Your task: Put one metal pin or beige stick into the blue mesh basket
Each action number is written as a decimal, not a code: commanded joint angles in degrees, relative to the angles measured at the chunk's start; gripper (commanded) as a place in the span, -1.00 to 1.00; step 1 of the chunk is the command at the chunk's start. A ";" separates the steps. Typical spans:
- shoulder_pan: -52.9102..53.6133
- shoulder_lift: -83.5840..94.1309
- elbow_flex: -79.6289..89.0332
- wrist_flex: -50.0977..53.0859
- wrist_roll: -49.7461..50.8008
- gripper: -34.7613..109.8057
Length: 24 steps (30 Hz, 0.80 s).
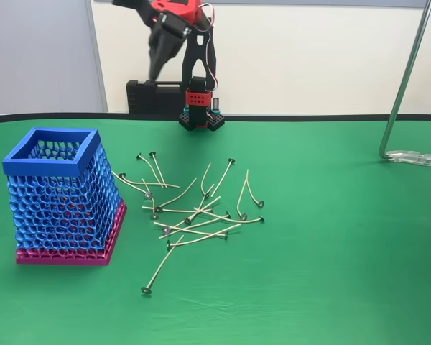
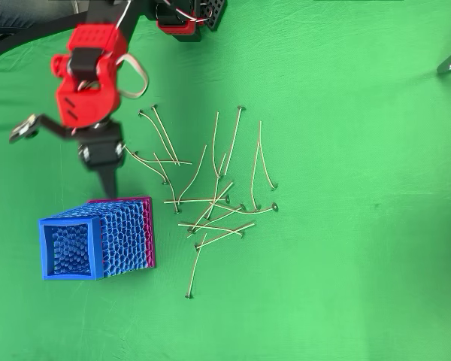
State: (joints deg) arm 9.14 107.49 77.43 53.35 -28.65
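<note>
We see the red and black two-finger gripper (image 2: pixel 107 177) raised above the green cloth table (image 1: pixel 345 237), hanging just far of the tall blue honeycomb-lattice basket with its magenta-pink base (image 1: pixel 63 198). In the overhead view its dark fingers taper to a point aimed at the basket's far edge; they appear drawn together, with nothing pinched between them, so the grip is empty.

The basket stands upright at the left of the table in the fixed view. The thin cream-beige sticks with small round metal discs at one end (image 1: pixel 194 215) lie scattered in a loose, overlapping pile just right of the basket, near the table's middle. One stick (image 1: pixel 161 266) lies apart at the near edge of the pile.

We judge the task to be at its outset or between cycles: no stick is visibly carried. As the fingers are empty, the next move calls for swinging right over the pile, opening the fingers, and descending on a stick that lies clear of its neighbours. The sticks are thin and flat on the cloth, so the pinch must close low and squarely.
</note>
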 commanded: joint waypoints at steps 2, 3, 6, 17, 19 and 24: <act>-3.60 15.38 21.53 -4.66 2.72 -0.51; -4.57 18.72 26.10 -5.89 3.34 -0.51; -7.21 28.13 38.41 -8.00 5.10 -0.51; -8.96 53.35 70.75 -12.83 8.17 -0.51; -8.44 56.69 75.32 -13.89 8.96 -0.51; -8.61 64.78 85.96 -14.94 9.93 -0.51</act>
State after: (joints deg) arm 0.53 169.01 159.43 39.46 -19.25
